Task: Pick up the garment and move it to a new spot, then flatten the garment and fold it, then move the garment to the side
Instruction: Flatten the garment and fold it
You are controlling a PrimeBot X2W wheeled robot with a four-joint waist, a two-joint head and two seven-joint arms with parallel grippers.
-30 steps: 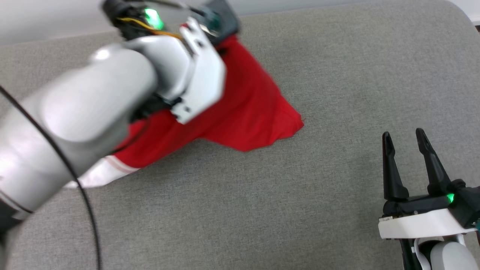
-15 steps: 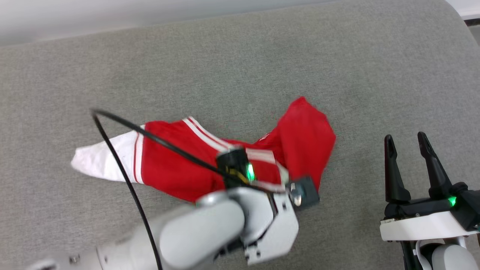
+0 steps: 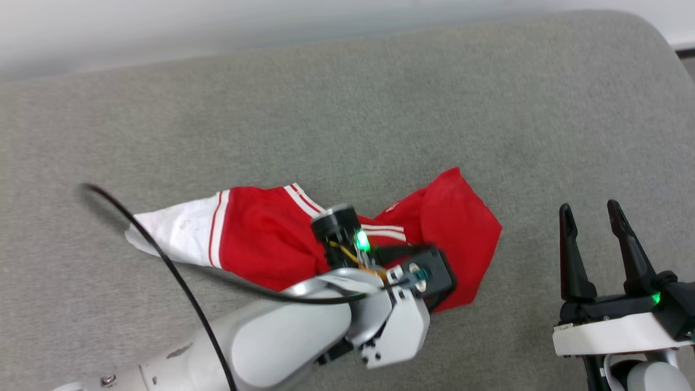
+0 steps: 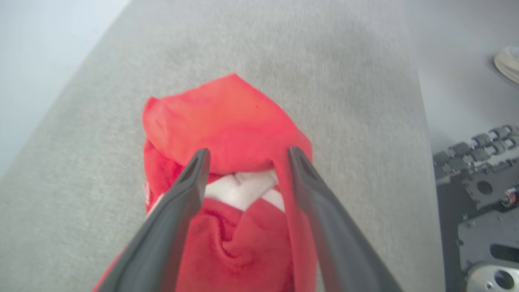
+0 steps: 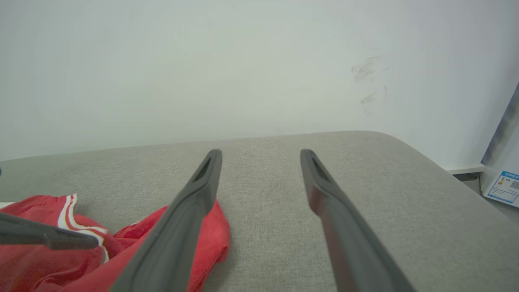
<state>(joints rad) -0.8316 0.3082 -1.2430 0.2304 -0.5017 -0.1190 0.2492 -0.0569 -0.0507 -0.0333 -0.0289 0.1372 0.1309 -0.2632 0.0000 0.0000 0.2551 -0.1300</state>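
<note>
Lying crumpled, the red, white-sleeved garment (image 3: 260, 250) shows striped trim.

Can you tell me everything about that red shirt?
The garment is a soft-looking red T-shirt with a white sleeve edged in red-and-white stripes. It lies crumpled in a heap on the grey fabric cushion, not flat, one red corner poking out to the right. The left gripper hangs right over it, jaws apart around a fold; I can't tell if they touch the cloth. The right gripper sits apart from it.
</note>
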